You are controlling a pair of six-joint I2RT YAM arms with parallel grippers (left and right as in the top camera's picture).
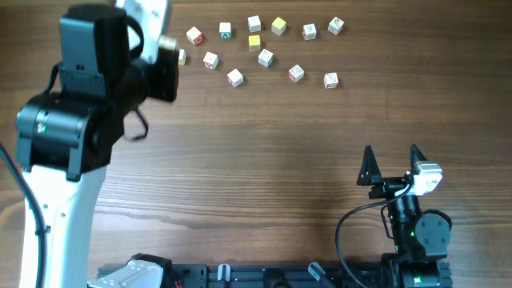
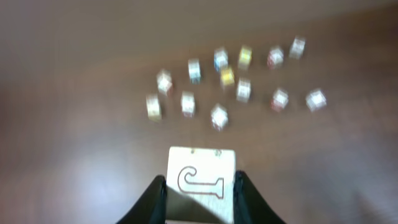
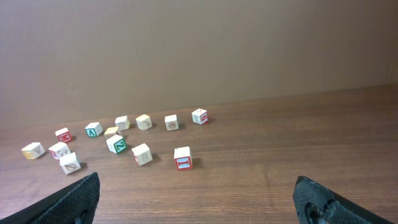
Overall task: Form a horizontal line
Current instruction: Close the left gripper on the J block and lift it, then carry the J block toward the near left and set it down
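Note:
My left gripper (image 2: 200, 183) is shut on a white cube (image 2: 200, 180) with a red outlined J, held above the table. In the overhead view the left arm (image 1: 104, 72) partly hides this gripper and its cube. Several small white cubes with coloured marks lie scattered at the table's far side (image 1: 266, 58), blurred in the left wrist view (image 2: 243, 90) and sharp in the right wrist view (image 3: 183, 158). No straight touching row shows among them. My right gripper (image 1: 392, 160) is open and empty near the front right, its fingertips wide apart (image 3: 199, 188).
Two yellow cubes (image 1: 278, 26) (image 1: 254, 42) lie among the white ones. One cube (image 1: 182, 57) sits right beside the left arm's black wrist. Bare wooden table (image 1: 264, 160) lies between the cubes and the right gripper.

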